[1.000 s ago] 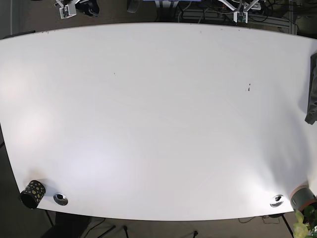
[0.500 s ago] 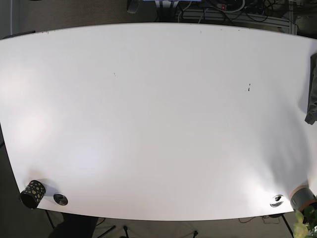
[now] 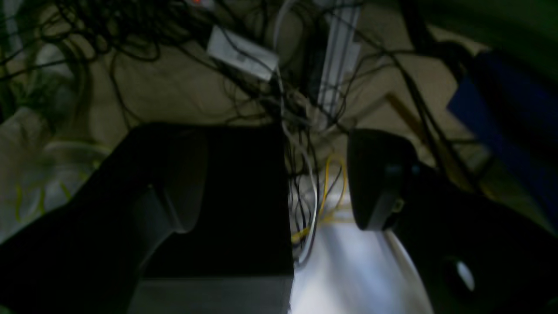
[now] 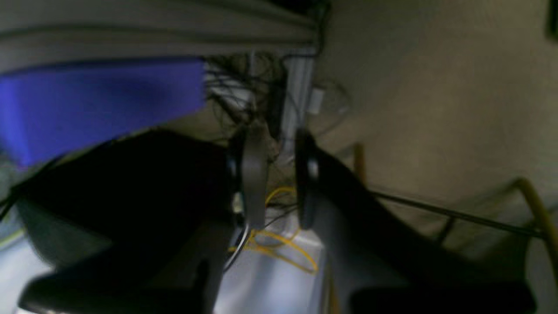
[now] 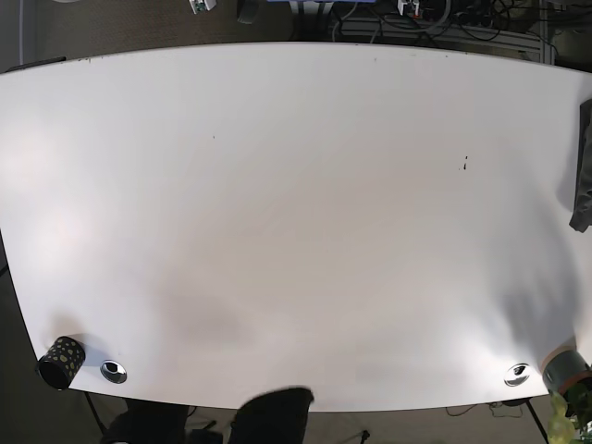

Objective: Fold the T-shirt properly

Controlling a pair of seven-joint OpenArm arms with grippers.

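Note:
A dark grey cloth (image 5: 584, 166), which looks like the T-shirt, lies at the table's right edge and is mostly cut off by the base view. Both grippers are off the white table (image 5: 296, 231), beyond its far edge. In the left wrist view my left gripper (image 3: 283, 183) is open wide, with floor cables behind the gap. In the right wrist view my right gripper (image 4: 279, 179) is open by a narrow gap and holds nothing. In the base view only small bits of the arms (image 5: 199, 5) (image 5: 413, 7) show at the top edge.
A black spotted cup (image 5: 57, 361) stands at the front left corner, beside a metal grommet (image 5: 113, 371). Another grommet (image 5: 517, 374) and a grey plant pot sit at the front right. A dark blurred shape (image 5: 273, 416) shows below the front edge.
Both grippers drew back from the table's far edge, leaving only slivers at the top of the base view. A dark shape has come in at the front edge, casting a shadow on the table.

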